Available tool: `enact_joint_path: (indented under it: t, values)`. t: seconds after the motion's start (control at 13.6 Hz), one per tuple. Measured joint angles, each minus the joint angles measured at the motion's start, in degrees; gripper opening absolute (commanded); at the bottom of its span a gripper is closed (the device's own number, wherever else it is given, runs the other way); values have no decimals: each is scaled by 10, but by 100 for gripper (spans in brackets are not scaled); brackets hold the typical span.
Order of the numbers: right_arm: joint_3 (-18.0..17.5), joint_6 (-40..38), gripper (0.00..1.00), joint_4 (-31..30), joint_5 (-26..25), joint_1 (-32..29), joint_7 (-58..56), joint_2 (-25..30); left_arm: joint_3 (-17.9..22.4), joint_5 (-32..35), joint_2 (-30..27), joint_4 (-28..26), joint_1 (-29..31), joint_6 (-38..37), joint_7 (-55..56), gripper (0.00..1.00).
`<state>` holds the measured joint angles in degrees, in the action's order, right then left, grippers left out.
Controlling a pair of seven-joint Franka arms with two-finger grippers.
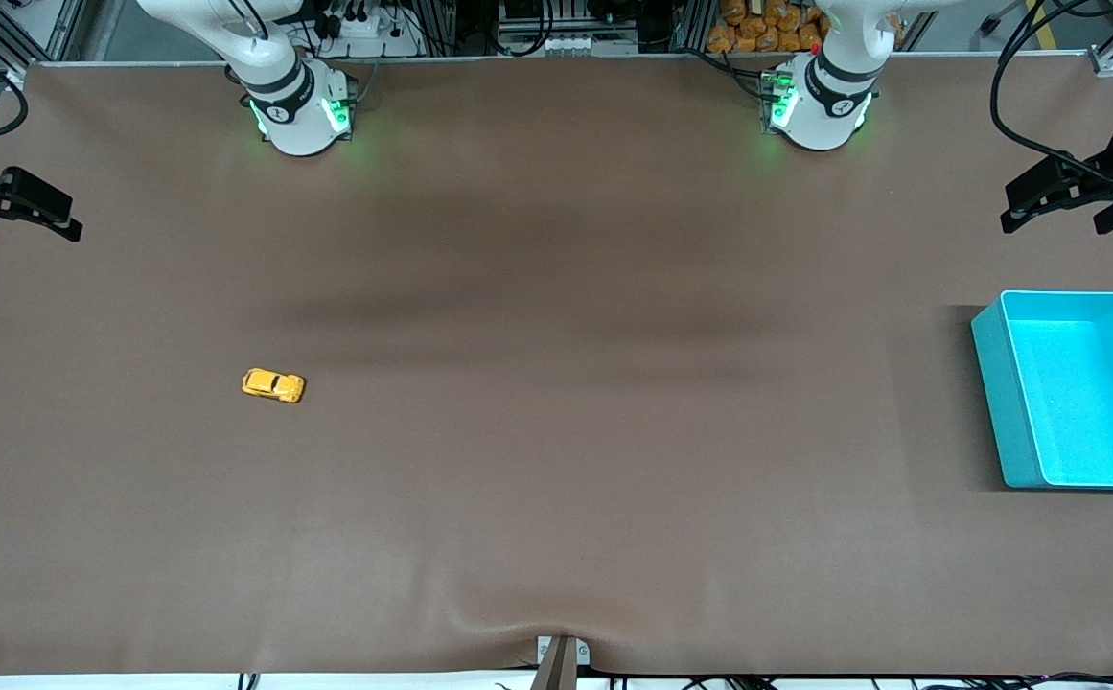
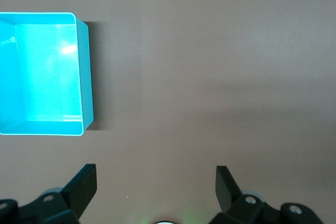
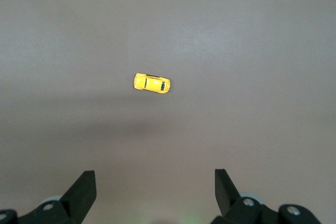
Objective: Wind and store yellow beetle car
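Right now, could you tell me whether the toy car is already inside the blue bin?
No, the yellow car sits on the bare table toward the right arm's end, while the turquoise bin at the left arm's end holds nothing.

**Both arms held high at the table's ends, fingers spread**

The right arm rose from its base and swung outward toward its own end of the table, where the right gripper hung in the air above the table edge. Its two dark fingers stood wide apart with nothing between them. The left arm mirrored that pose at its end, the left gripper likewise raised over the table's edge. Its fingers were also parted wide, gripping nothing. Both wrists pointed their cameras downward at the tabletop.
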<state>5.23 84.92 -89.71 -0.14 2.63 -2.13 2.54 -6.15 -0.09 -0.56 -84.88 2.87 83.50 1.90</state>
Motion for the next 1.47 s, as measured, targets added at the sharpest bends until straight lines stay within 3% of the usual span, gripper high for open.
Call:
enact_joint_path:
  t: [1.47]
  values:
    - [1, 0, 100, 0, 0, 0, 0, 0, 2, -47, 0, 2, 10, 0, 0, 100]
